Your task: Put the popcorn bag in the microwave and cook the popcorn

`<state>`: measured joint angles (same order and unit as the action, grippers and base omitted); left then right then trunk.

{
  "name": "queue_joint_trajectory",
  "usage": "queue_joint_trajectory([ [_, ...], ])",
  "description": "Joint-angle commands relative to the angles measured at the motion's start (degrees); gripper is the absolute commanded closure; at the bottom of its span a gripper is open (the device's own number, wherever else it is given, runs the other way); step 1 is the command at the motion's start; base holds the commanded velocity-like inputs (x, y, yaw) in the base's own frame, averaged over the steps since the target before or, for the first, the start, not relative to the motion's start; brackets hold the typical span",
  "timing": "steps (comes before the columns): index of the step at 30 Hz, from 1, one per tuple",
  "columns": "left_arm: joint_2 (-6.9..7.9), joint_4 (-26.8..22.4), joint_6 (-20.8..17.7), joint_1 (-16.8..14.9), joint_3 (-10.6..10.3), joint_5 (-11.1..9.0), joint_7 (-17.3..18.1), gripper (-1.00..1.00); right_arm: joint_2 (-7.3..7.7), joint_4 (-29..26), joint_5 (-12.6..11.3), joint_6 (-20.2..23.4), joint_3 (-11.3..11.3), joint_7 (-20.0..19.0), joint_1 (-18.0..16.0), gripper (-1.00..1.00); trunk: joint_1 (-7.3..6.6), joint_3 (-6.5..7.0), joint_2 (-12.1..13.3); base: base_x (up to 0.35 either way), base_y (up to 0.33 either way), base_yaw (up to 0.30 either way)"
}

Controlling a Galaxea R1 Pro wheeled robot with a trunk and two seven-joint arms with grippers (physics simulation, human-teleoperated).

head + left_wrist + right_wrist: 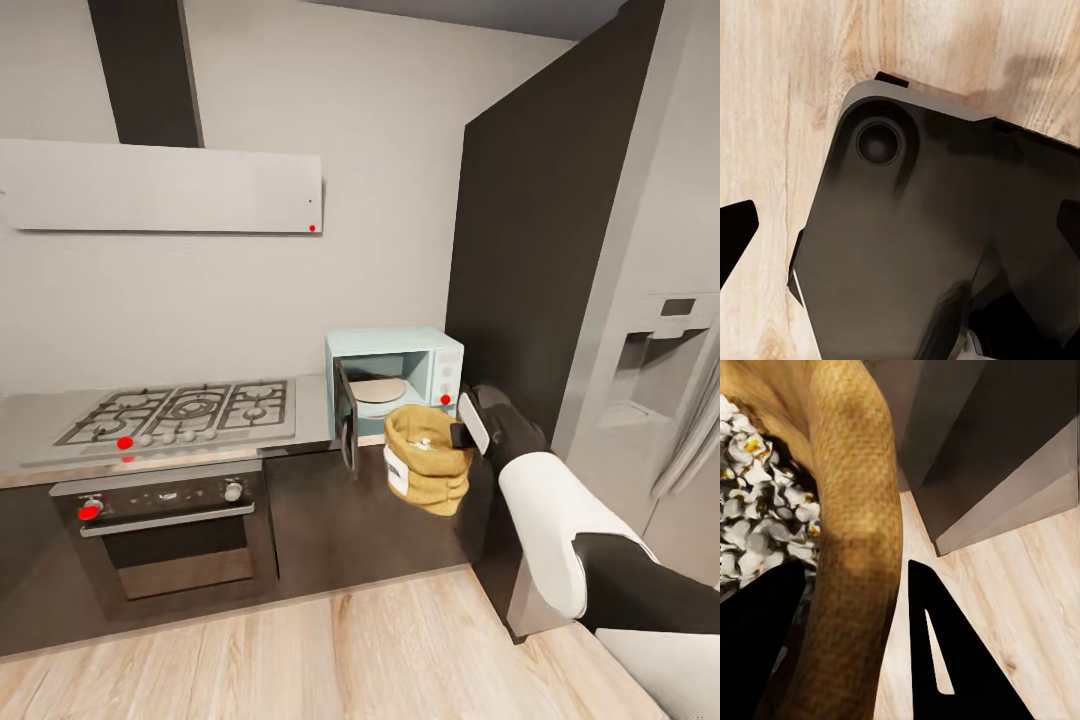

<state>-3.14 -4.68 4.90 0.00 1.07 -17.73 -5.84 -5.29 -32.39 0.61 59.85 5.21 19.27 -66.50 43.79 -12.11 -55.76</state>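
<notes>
The mustard-yellow popcorn bag (pixel 428 470) hangs in the air just in front of the pale mint-blue microwave (pixel 432 362). It sits lower than the microwave's opening and beyond the countertop (pixel 312 408) edge. My right gripper (pixel 462 435) is shut on the bag's rolled rim (pixel 859 510), one finger inside and one outside. White popped popcorn (pixel 765 510) fills the bag. The microwave door (pixel 346 430) stands open toward me, and a bare turntable shows inside. My left gripper (pixel 900 232) points down at the floor over the robot's dark base, its fingertips wide apart.
A gas hob (pixel 185 410) and a dark oven (pixel 165 530) lie left of the microwave, under a flat white hood (pixel 160 187). A tall dark cabinet (pixel 540 250) and a grey fridge (pixel 660 350) wall in the right side. Light wood floor (pixel 300 650) lies below.
</notes>
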Motion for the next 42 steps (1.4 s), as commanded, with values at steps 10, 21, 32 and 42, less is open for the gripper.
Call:
queue_joint_trajectory([
  [10,-0.02,-0.06,0.11,0.00,0.08,-0.20,-0.13,-1.00,0.26,5.23,0.04,0.15,0.53,0.55,-7.91,1.00,0.01,-0.08,-0.05,0.000,0.000,0.000],
  [21,-0.02,-0.06,0.11,0.00,0.07,-0.20,-0.13,-1.00,-1.28,-1.39,0.34,0.15,0.76,0.25,-8.12,1.00,0.01,-0.08,-0.05,0.000,0.000,0.000],
  [32,-0.13,-0.06,0.11,0.00,0.07,-0.20,-0.15,-1.00,-1.30,-0.97,0.02,0.15,0.98,0.18,-8.12,1.00,0.01,-0.08,-0.05,0.000,0.000,0.000],
  [42,-0.20,-0.07,0.11,0.00,0.08,-0.54,-0.15,-1.00,-1.14,2.82,0.05,0.15,0.94,0.16,-8.12,1.00,0.01,-0.08,-0.05,0.000,0.000,0.000],
])
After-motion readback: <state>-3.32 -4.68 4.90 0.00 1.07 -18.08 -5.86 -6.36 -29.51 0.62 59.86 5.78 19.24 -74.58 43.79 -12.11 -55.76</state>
